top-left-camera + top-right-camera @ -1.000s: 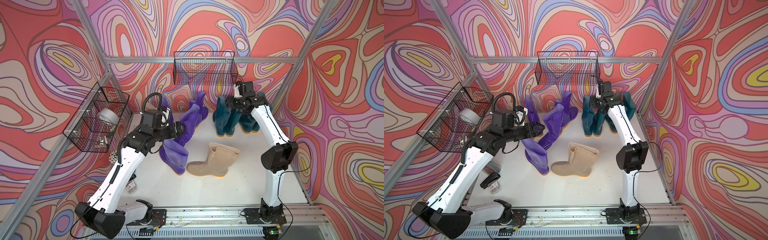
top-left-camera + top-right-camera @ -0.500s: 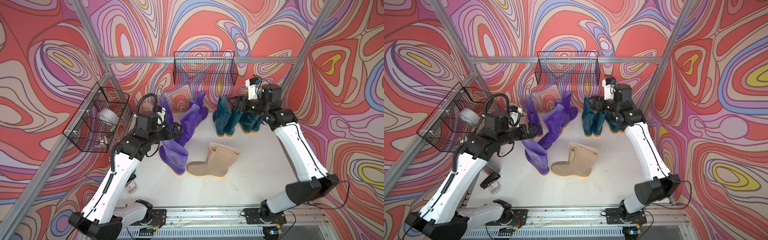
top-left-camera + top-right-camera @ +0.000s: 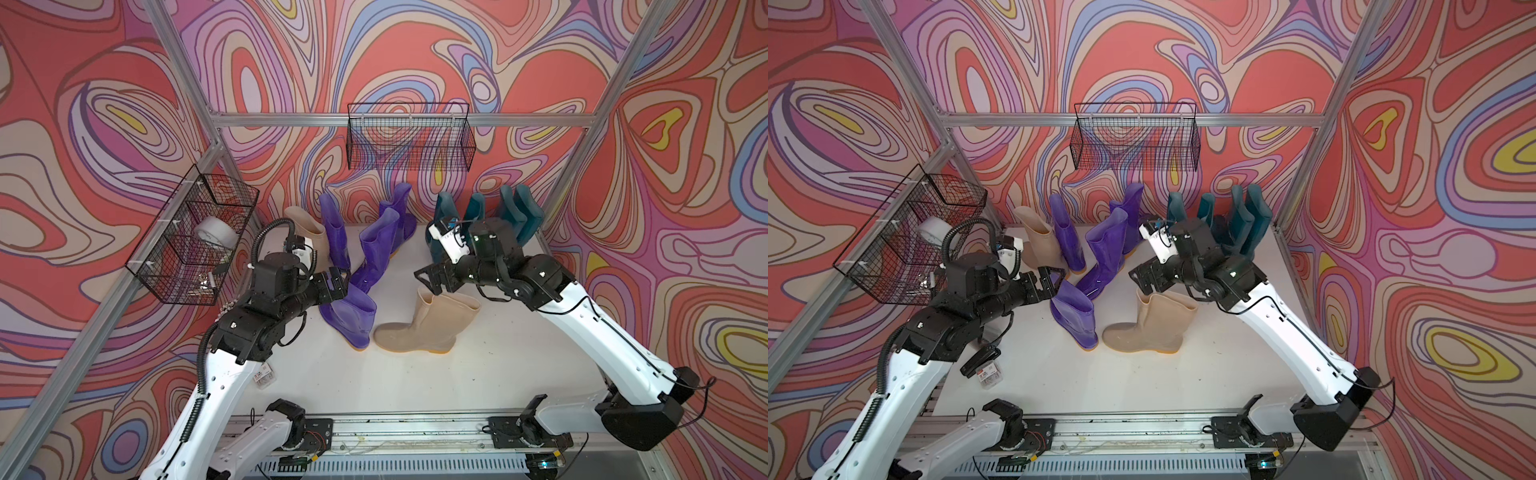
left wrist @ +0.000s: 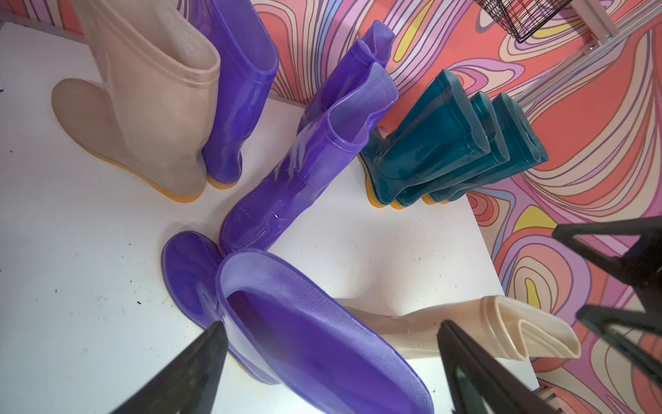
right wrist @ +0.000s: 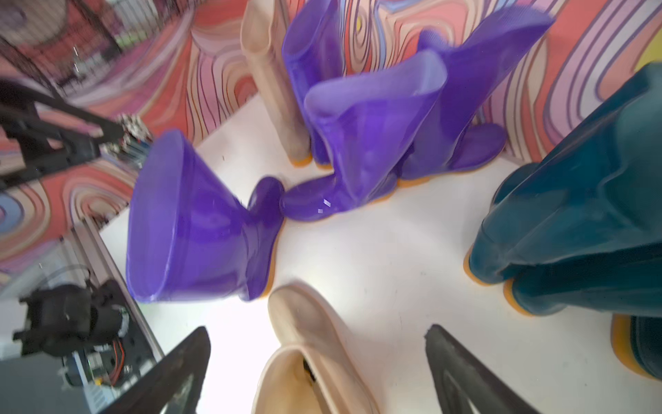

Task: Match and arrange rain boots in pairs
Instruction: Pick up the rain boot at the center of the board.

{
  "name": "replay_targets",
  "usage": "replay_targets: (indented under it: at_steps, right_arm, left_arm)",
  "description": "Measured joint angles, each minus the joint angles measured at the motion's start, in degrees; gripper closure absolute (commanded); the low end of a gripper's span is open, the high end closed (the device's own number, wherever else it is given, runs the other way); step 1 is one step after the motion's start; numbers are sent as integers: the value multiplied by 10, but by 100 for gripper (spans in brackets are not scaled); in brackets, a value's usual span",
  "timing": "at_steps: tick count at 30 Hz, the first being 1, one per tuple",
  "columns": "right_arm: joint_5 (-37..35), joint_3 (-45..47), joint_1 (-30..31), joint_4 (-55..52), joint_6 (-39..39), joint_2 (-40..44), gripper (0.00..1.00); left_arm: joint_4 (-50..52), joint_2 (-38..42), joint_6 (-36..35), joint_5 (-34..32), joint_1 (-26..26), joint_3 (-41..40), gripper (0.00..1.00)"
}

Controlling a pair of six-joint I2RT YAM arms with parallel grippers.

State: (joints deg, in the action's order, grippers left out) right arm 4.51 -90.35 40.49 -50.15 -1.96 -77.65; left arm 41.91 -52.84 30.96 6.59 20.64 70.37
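1. Your right tool (image 3: 428,282) has left the teal boots (image 3: 525,212) in the back right corner and swung forward. It now hangs with its jaws spread wide and nothing in them, just over the cuff of the beige boot (image 3: 428,328) standing in the middle of the surface (image 3: 415,382).
2. The teal boots stand soles down in a row by the back wall (image 3: 415,62), partly hidden behind that arm. Releasing them there suggests both teal pairs are settled.
3. Your left tool (image 3: 336,282) has drawn back a little from the leaning purple boot (image 3: 376,249). It sits wide open and empty at the cuff of the near purple boot (image 3: 353,311). The left wrist view shows that cuff lying between the fingers (image 4: 200,358), not pinched.
4. Beige and purple remain unsorted. The second beige boot (image 3: 305,232) stands at the back left, touching the upright purple boot (image 3: 334,232) and well apart from its partner. The fourth purple boot (image 3: 399,216) rests against the back wall.
5. Both tools look poised to close on a cuff. The beige cuff appears creased flat in the left wrist view, so expect a soft shaft that may fold when you lift.
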Motion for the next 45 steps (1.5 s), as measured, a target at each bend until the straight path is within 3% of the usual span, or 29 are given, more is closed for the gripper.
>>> replay_targets:
  at_steps: [7, 15, 24, 29, 30, 33, 35, 40, 45]
  right_arm:
    - [-99, 30, 49, -79, 4, 13, 2]
    - [-110, 51, 57, -110, 4, 75, 2]
    - [-122, 71, 57, -140, 16, 35, 4]
    - [-113, 64, 57, -145, 43, 14, 25]
    - [-105, 59, 57, -148, 48, 8, 35]
    - [-76, 47, 57, -150, 59, -5, 84]
    - [-59, 42, 57, -151, 60, -6, 100]
    - [-43, 33, 57, -163, 57, -7, 100]
    - [-100, 21, 57, -163, 20, -8, 100]
  left_arm:
    - [-1, 2, -12, 35, 0, 21, 6]
    - [-2, -8, -21, 66, 0, 30, 6]
    - [-14, -3, -21, 82, 0, 24, 6]
    - [-14, -3, -24, 84, 0, 23, 7]
    - [-14, -3, -25, 84, 0, 23, 6]
    - [-14, -3, -30, 83, 0, 23, 6]
    - [-13, -3, -34, 82, 0, 23, 6]
    - [-13, 0, -42, 79, 0, 23, 6]
    - [-13, 0, -46, 77, 0, 24, 6]
